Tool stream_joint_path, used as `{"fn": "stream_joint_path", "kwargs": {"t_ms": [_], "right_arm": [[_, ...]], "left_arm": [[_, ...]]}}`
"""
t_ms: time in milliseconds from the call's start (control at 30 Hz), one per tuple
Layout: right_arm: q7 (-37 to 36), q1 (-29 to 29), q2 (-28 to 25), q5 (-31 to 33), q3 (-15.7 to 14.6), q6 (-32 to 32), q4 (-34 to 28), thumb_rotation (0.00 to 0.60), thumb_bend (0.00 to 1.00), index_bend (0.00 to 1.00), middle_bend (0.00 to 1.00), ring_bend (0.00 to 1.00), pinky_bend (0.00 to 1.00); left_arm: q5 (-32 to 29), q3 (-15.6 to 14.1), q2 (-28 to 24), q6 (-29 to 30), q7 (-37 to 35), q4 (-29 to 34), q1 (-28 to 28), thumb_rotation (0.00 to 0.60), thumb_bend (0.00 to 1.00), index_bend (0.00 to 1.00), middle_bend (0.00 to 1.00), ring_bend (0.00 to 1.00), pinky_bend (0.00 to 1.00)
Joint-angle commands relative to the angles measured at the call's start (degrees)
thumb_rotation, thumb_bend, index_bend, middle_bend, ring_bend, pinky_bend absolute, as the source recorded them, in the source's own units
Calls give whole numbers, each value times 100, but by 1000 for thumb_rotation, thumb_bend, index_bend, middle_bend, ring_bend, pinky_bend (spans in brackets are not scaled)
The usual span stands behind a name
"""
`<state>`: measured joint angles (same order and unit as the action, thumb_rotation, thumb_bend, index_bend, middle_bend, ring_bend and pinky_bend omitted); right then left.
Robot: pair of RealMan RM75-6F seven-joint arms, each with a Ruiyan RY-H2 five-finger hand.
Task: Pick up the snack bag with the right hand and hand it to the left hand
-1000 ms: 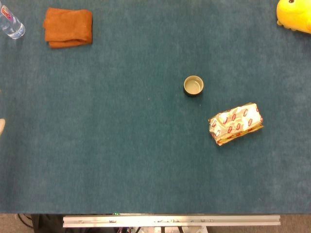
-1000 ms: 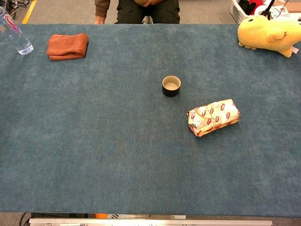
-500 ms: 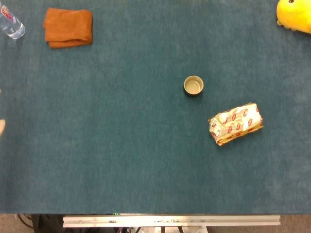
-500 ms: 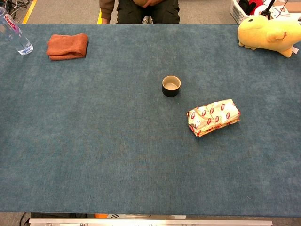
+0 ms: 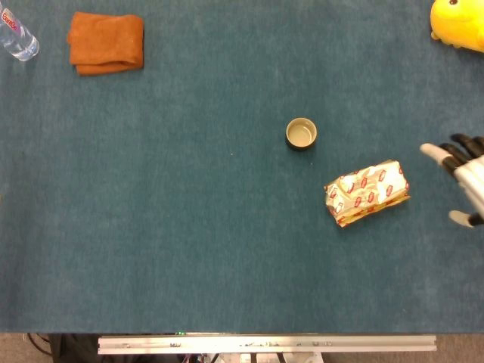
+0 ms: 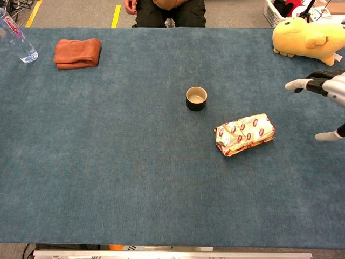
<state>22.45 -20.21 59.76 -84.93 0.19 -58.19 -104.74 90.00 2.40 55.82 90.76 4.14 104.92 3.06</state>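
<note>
Table (image 5: pixel 189 249): covered with blue-green cloth.
Far left: bottle (image 5: pixel 15 34), folded orange towel (image 5: pixel 106 43).
Middle: small cup (image 5: pixel 301 134).
Right: snack bag (image 5: pixel 367 192).
Far right: yellow plush toy (image 5: pixel 458 23).

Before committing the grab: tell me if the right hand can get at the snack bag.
Probably yes. The right hand is open beside the snack bag, with only bare table between them; the cup sits on the far side.

Looking like a robot lab: a big blue felt worktop (image 6: pixel 108 178) sitting on an aluminium rail (image 5: pixel 265 344), yellow floor tape (image 6: pixel 115 15) showing behind, and a seated person (image 6: pixel 164 11) watching.
</note>
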Motion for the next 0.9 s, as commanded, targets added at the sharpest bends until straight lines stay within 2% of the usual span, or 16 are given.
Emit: {"fn": "stream_joint_path", "kwargs": {"t_ms": [33,200,433,667,900], "right_arm": [[587,-348,453,451,133,420,155,600,6,179,248,137,217],[1145,-634,960,918,183,722,409,600,5,179,248,137,217],[1591,-920,1586,1348,201,833,768,600,5,179,248,137,217],[1989,-1094,1909,1570,94,811,947,600,6,179,248,137,217],[2093,-1158,2075,1740,-36,764,1107,600,5,208,253,138,217]], "left_arm": [[34,-14,-28,54,-44,17,-36,600,254,299,228,168,260],[69,-35,-48,122,-103,24,-89,600,254,299,228,168,260],[91,-40,-77,155,-163,32,-121,600,254,299,228,168,260],[106,-43,-98,187,-205,38,-151,600,254,299,228,168,260],[89,-44,-116,193,-259,25,-174,600,254,299,229,168,260]]}}
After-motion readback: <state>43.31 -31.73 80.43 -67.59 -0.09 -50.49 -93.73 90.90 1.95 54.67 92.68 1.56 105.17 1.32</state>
